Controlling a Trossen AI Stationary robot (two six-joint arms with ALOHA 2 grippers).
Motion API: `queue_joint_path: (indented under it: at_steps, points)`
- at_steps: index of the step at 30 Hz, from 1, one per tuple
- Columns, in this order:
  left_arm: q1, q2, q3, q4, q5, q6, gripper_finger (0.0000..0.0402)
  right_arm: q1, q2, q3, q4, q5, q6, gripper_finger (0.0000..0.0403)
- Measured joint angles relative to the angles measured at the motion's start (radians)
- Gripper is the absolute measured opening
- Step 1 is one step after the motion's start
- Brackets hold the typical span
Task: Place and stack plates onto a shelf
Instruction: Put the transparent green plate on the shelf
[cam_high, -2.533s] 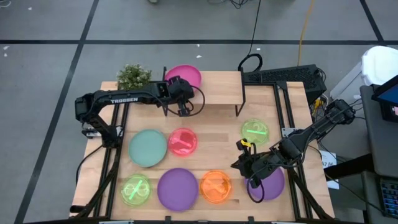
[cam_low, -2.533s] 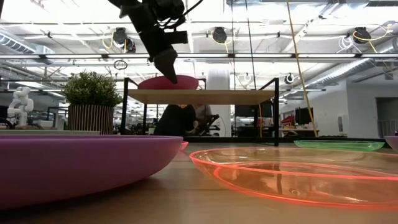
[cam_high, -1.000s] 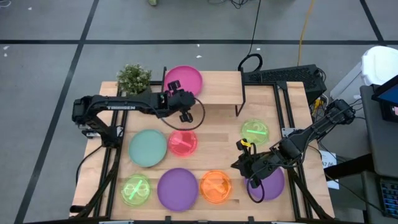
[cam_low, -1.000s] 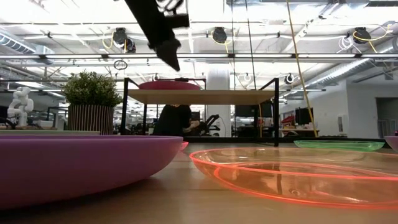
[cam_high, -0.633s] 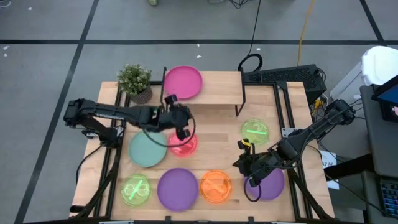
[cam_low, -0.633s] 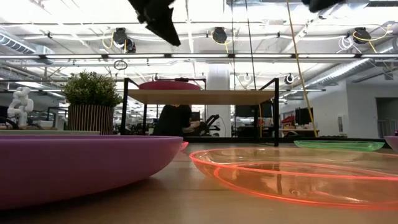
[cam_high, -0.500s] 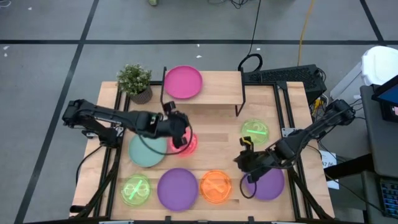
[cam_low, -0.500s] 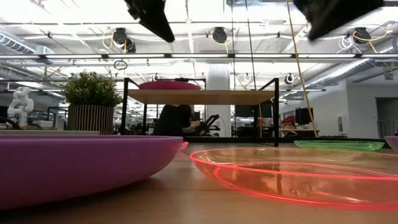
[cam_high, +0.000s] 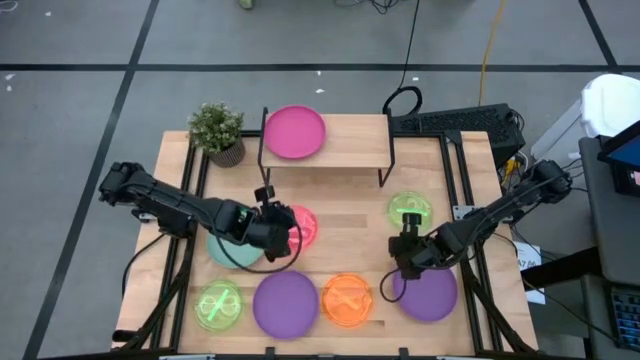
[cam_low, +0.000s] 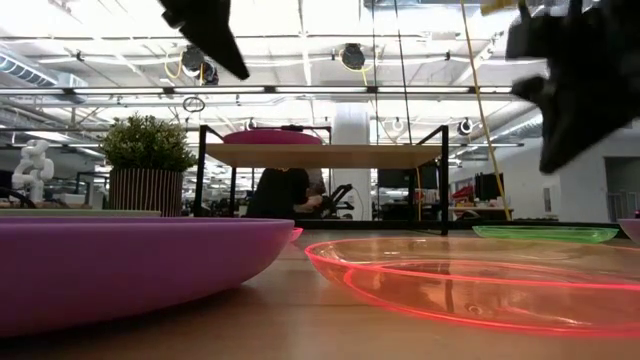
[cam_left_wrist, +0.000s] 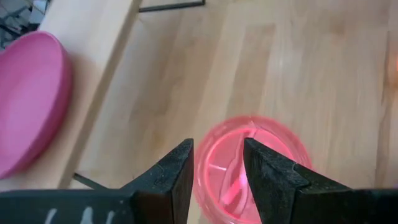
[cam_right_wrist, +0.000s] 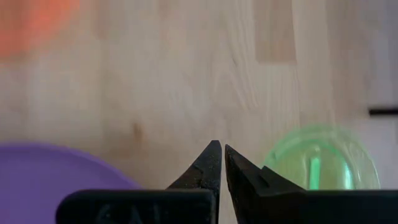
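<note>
left hand (cam_high: 272, 232): fingers parted, empty, above translucent pink plate (cam_high: 296, 226) | right hand (cam_high: 408, 250): fingers pinched together, empty, between lime-green plate (cam_high: 411, 211) and purple plate (cam_high: 428, 293) | magenta plate (cam_high: 294, 132): on light-wood shelf (cam_high: 350, 140)

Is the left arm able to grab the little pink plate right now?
Probably yes. The left gripper hangs high above the small pink plate with its fingers apart and empty, and nothing lies between them; the teal plate sits beside it.
</note>
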Motion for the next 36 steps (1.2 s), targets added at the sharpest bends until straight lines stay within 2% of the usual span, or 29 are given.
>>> queue_joint_path:
  at_steps: [7,11,16,20,24,36]
  points:
    - [-0.024,0.0,-0.035,0.018,-0.007,-0.05,0.0145,-0.031,0.0,-0.108,0.009,0.006,0.01,0.002]
    - [-0.024,0.0,-0.035,0.07,-0.006,-0.038,0.0145,-0.047,0.0,-0.166,0.047,0.057,0.017,0.0058]
    - [-0.024,0.0,-0.035,0.104,-0.006,-0.028,0.0145,-0.076,0.0,-0.224,0.127,0.058,-0.032,0.0112]
    - [-0.03,0.0,-0.035,0.104,0.011,-0.022,0.0145,-0.093,0.0,-0.24,0.149,0.057,-0.046,0.0134]
    - [-0.03,0.0,-0.035,0.104,0.013,-0.017,0.0145,-0.113,0.0,-0.241,0.148,0.055,-0.047,0.0133]
    - [-0.029,0.0,-0.035,0.104,0.016,-0.007,0.0145,-0.151,0.029,-0.241,0.163,-0.022,-0.036,0.0088]
